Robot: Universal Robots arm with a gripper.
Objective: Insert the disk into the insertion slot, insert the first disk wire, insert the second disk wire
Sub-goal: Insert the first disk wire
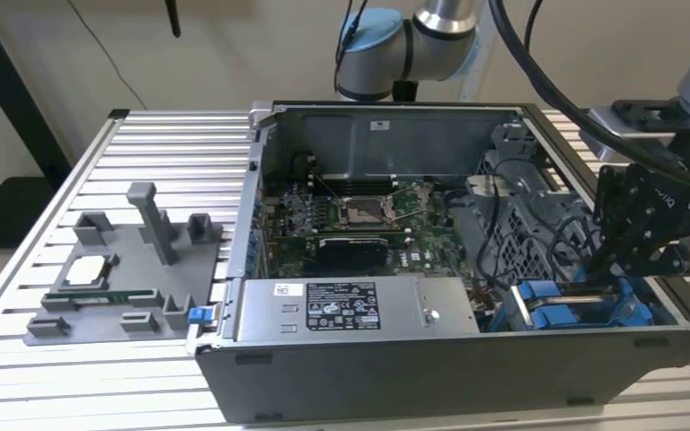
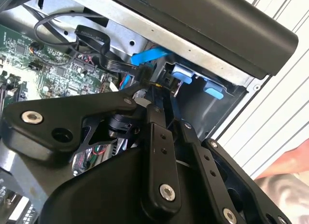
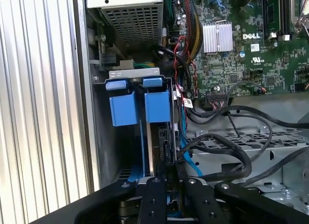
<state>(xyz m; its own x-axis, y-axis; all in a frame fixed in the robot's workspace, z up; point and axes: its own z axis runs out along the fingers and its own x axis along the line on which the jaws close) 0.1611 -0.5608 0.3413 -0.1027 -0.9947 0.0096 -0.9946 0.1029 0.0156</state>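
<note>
My gripper [image 1: 618, 269] reaches down into the open computer case at the exterior view's right. Its black fingers [image 3: 153, 195] stand close together, tips over the dark narrow edge of the disk [image 3: 164, 144]. The disk stands on edge in the insertion slot [image 3: 99, 137], with a blue carrier rail [image 3: 143, 151] along one side. Two blue tabs [image 3: 157, 105] sit at the slot's far end, also seen as blue tabs [image 2: 183, 73]. A blue flat wire [image 2: 149, 55] ends in a black plug beside the fingertips [image 2: 153, 96]. What the tips pinch is hidden.
Black cables [image 3: 217, 147] loop over the perforated metal cage [image 3: 251, 156] beside the slot. The grey power-supply box [image 1: 345, 310] lies along the case's front wall, with the motherboard [image 1: 358, 220] behind it. A grey fixture [image 1: 129, 269] with small parts sits on the slatted table [image 1: 33, 377].
</note>
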